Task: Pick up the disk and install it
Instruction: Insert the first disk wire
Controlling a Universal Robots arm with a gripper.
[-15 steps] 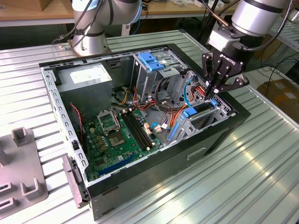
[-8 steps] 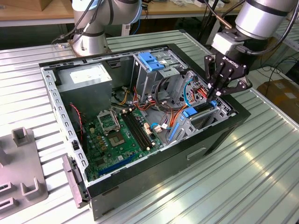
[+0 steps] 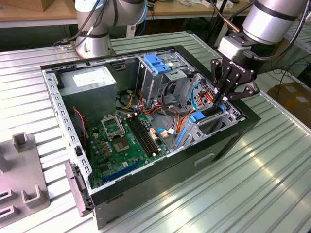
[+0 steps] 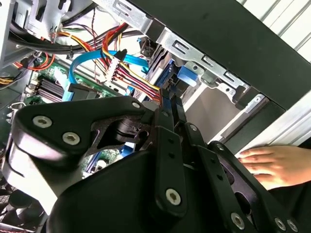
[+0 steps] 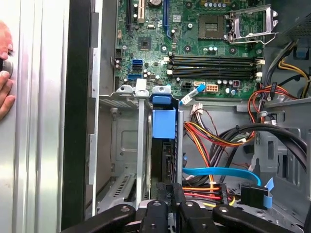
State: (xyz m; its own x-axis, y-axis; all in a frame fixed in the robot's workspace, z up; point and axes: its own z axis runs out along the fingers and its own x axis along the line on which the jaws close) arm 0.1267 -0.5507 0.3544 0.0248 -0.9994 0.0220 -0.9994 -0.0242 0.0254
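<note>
The disk [image 3: 198, 117] stands on edge in the drive bay at the front corner of the open computer case [image 3: 160, 184], on the exterior view's right, partly sunk into its slot. In the first wrist view the disk [image 5: 163, 124] shows edge-on, with its blue carrier end and dark body between the bay's metal rails. My gripper [image 3: 221, 101] reaches down from above and is shut on the disk's upper edge. Its black fingers also meet on that thin edge in both wrist views [image 5: 168, 188] [image 4: 170, 99].
Bundles of red, yellow and blue cables [image 3: 194, 97] crowd the bay beside the disk. A metal drive cage with a blue latch [image 3: 158, 63] stands behind, and the motherboard [image 3: 121, 141] lies on the case floor. A person's hand [image 4: 272, 165] rests on the table by the case wall.
</note>
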